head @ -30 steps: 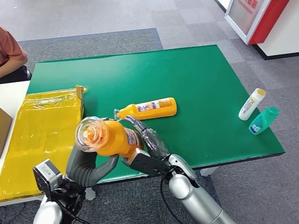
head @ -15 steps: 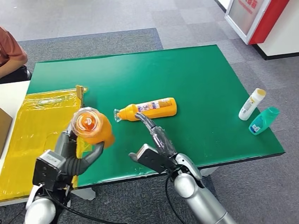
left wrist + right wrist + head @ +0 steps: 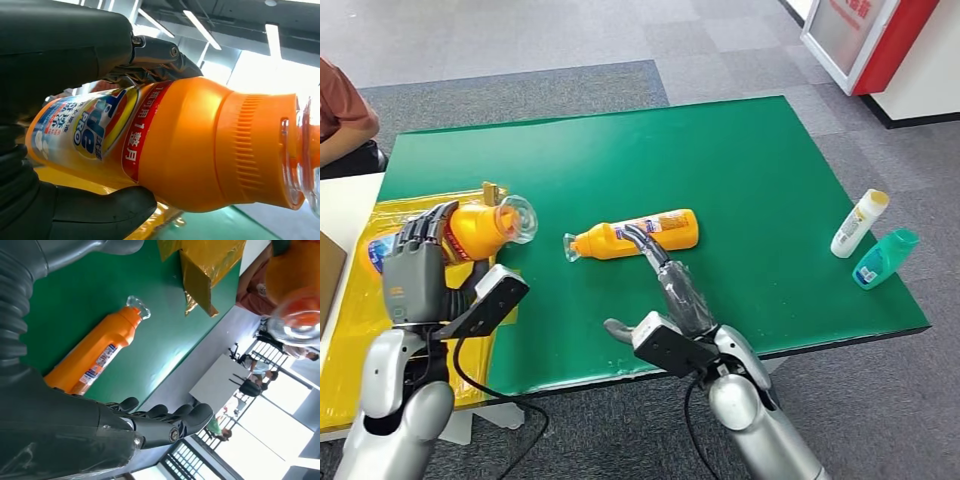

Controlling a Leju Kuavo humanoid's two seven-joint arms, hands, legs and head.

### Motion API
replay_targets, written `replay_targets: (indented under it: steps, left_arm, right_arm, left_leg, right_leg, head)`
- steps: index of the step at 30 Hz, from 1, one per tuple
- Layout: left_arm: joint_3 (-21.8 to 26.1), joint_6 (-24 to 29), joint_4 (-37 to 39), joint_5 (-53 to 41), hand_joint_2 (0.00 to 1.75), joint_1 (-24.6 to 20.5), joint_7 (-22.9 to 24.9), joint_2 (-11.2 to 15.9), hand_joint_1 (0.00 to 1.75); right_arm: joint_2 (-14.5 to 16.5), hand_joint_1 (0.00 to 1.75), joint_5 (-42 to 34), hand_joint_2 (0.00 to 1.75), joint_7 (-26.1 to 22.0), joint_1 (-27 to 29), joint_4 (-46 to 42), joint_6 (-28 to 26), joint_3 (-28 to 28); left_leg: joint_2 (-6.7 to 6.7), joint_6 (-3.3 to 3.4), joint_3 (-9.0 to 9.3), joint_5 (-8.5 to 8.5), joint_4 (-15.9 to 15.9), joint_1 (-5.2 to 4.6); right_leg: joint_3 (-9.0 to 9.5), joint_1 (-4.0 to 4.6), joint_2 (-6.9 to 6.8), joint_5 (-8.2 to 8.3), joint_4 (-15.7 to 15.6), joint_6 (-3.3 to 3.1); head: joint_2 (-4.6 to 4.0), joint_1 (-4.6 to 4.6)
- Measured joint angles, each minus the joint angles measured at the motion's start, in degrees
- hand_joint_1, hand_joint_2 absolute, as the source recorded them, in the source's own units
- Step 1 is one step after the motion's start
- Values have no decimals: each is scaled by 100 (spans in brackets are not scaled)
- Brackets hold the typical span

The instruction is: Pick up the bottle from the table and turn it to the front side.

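Observation:
My left hand (image 3: 414,275) grips an orange bottle (image 3: 475,230) with a clear cap, held lying sideways over the yellow bag, cap toward the table's middle. The left wrist view shows that bottle (image 3: 181,145) close up, its blue and red label facing the camera and dark fingers (image 3: 86,215) wrapped around it. A second orange bottle (image 3: 641,234) lies on its side on the green table (image 3: 743,160), cap to the left. My right hand (image 3: 675,300) hovers open just in front of it, fingertips near its middle. The lying bottle (image 3: 94,357) also shows in the right wrist view.
A yellow plastic bag (image 3: 388,320) covers the table's left end. A white bottle (image 3: 859,223) and a teal bottle (image 3: 884,258) stand near the right edge. A person's orange sleeve (image 3: 343,105) is at the far left. A red and white stand (image 3: 871,40) is beyond the table.
My left hand has swung the held bottle left and turned it from cap-toward-camera to lying sideways over the yellow bag. My right hand let go of it and moved right, toward the lying bottle.

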Motion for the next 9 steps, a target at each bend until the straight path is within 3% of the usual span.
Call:
replay_targets:
  steps: [9]
  left_arm:
    - [-8, -77, 1396, -432, 175, -428, 127, -9, 175]
  right_arm:
    - [1, 0, -81, 175, -67, -166, -106, 51, 297]
  left_leg:
    - [0, -3, 0, 2, 0, 1]
  right_leg:
    - [-2, 1, 1, 0, 1, -1]
  head:
    - [0, -1]
